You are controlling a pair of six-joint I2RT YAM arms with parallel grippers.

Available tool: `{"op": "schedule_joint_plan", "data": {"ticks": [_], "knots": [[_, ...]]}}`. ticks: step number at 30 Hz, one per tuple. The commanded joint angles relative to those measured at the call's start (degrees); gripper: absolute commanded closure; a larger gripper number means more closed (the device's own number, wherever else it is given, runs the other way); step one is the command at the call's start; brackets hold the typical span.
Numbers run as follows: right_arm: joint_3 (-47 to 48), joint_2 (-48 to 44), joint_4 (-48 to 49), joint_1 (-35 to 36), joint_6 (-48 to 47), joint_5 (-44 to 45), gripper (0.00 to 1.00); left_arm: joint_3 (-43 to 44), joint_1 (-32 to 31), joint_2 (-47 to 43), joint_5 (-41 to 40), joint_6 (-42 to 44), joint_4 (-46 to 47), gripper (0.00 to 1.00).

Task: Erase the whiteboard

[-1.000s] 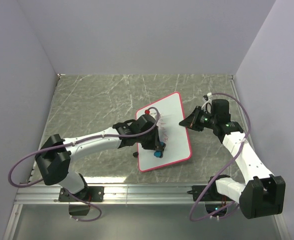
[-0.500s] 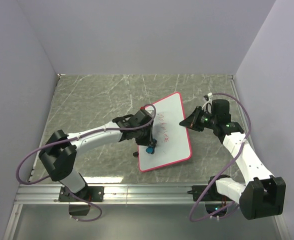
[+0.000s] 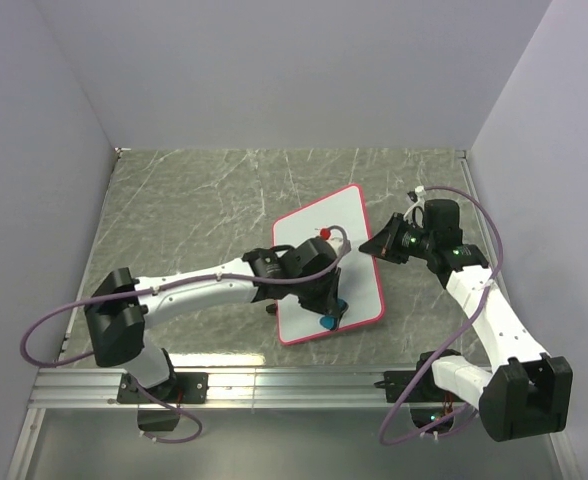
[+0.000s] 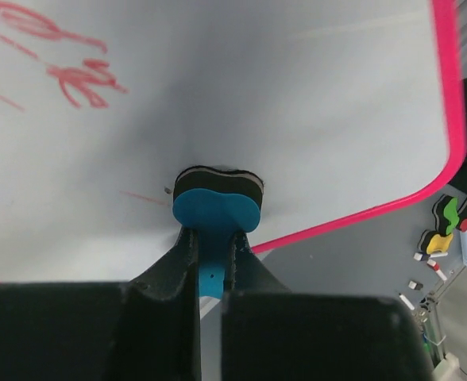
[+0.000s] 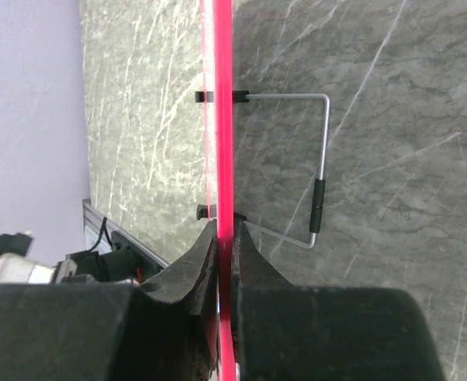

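The whiteboard [image 3: 359,278] is a white board with a red-pink rim, lying tilted on the marble table. In the left wrist view the whiteboard [image 4: 297,103] bears red scribbles [image 4: 67,71] at its upper left. My left gripper [image 3: 329,312] is shut on the blue eraser [image 4: 216,208], whose black pad presses on the board near its lower rim. My right gripper [image 3: 376,246] is shut on the board's right rim [image 5: 224,159], seen edge-on in the right wrist view.
A bent wire stand [image 5: 321,159] sticks out behind the board. The table [image 3: 174,220] is grey-green marble with white walls at the back and sides. Small coloured erasers [image 4: 452,222] show beyond the board's corner. A metal rail [image 3: 274,385] runs along the near edge.
My left gripper has swept the eraser from the board's left middle down and right toward its lower edge. The red scribbles seen earlier in the top view no longer show there. The right arm has held still.
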Motion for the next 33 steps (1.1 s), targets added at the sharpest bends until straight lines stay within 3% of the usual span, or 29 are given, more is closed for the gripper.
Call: {"op": "schedule_joint_plan", "data": {"ticks": [1, 4, 7, 12, 19, 24, 29, 33], "knots": [[0.98, -1.09, -4.2, 1.15, -2.7, 2.21, 1.0, -7.9, -0.68, -1.29, 1.42, -1.91, 0.97, 1.0], [1.07, -1.35, -4.29, 1.15, -2.79, 2.29, 1.0, -13.0, 2.03, -3.23, -0.95, -2.35, 1.94, 1.0], [0.9, -1.62, -4.03, 1.15, -2.35, 2.03, 1.0, -15.22, 8.7, -4.38, -0.17, -0.07, 2.64, 1.0], [0.37, -1.35, -3.23, 1.15, -1.56, 1.24, 1.0, -10.14, 16.19, -1.84, -0.52, 6.0, -1.21, 1.0], [-0.16, -2.14, -3.58, 1.06, -1.64, 2.03, 1.0, 9.0, 9.17, 3.96, -0.08, 7.32, -6.05, 1.0], [-0.95, -2.67, -3.58, 1.06, -1.55, 2.38, 1.0, 17.72, 3.46, 8.36, 1.94, 5.48, -7.73, 1.0], [-0.78, -3.02, -3.67, 1.15, -1.64, 2.91, 1.0, 13.97, 3.97, 7.49, 0.8, 4.16, -5.45, 1.0], [-0.69, -3.11, -3.76, 1.15, -1.73, 3.0, 1.0, 1.7, 8.27, 3.46, 1.85, 3.02, -1.24, 1.0]]}}
